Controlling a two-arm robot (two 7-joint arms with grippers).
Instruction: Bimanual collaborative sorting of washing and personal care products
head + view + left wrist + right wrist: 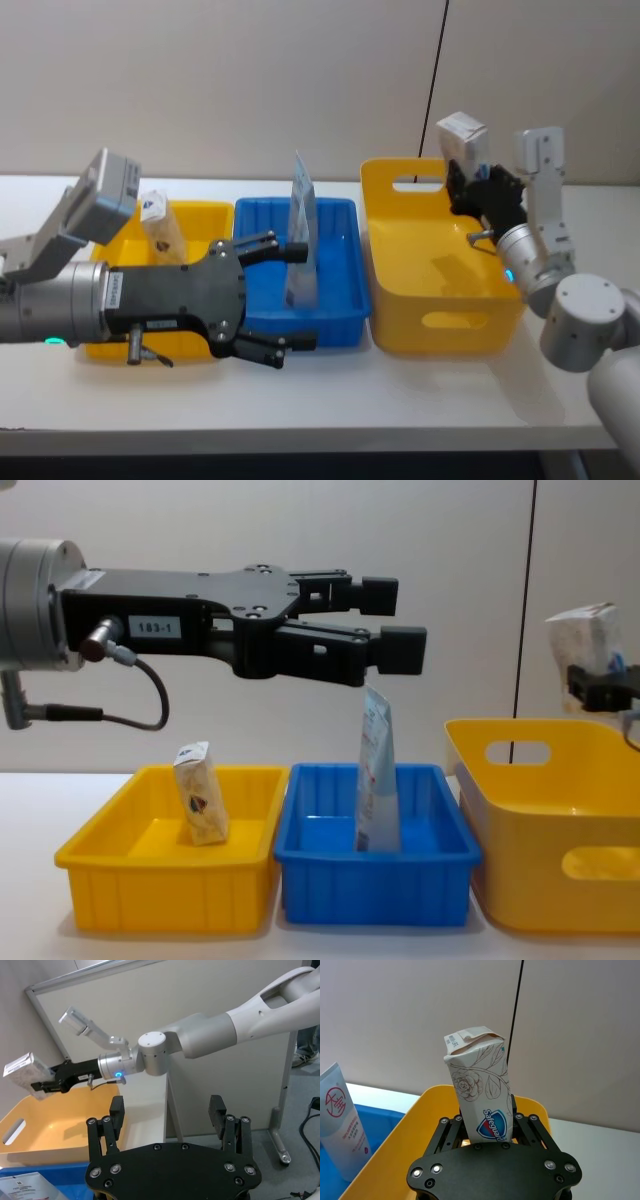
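Dropping a pack looks to be the step in hand. The right gripper (462, 168) has its fingers clenched on a cream paper-wrapped pack (462, 135) and holds it upright above the yellow basket (440, 290), perhaps nearer its back rim. The pack has a drawn rose, a blue logo and a folded, slightly crumpled top. Next, I judge, the pack must sit squarely over the opening before letting go. The left gripper (395, 618) hangs with fingers released above the blue tray (375, 880), where a white-and-blue tube (377, 780) stands leaning. Another pack (200, 795) stands in the yellow tray (160, 890).
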